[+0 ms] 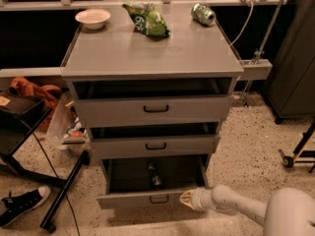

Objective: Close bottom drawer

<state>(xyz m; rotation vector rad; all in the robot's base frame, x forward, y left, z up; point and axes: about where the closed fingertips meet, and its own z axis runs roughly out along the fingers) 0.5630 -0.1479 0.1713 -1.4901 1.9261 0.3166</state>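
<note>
I'm watching the gripper (186, 199) hovering low in the frame, right of centre. Its fingers are partly open at the right end of the bottom drawer (128, 200) front, and I can't tell whether they're touching it. That drawer is standing pulled well out at the foot of the cabinet (147, 58), lower centre, with small dark items (154, 174) lying inside. The middle drawer (123, 147) and top drawer (113, 111) are sitting slightly open. A bowl (92, 17), green bag (147, 19) and can (203, 14) are lying along the top's far edge.
</note>
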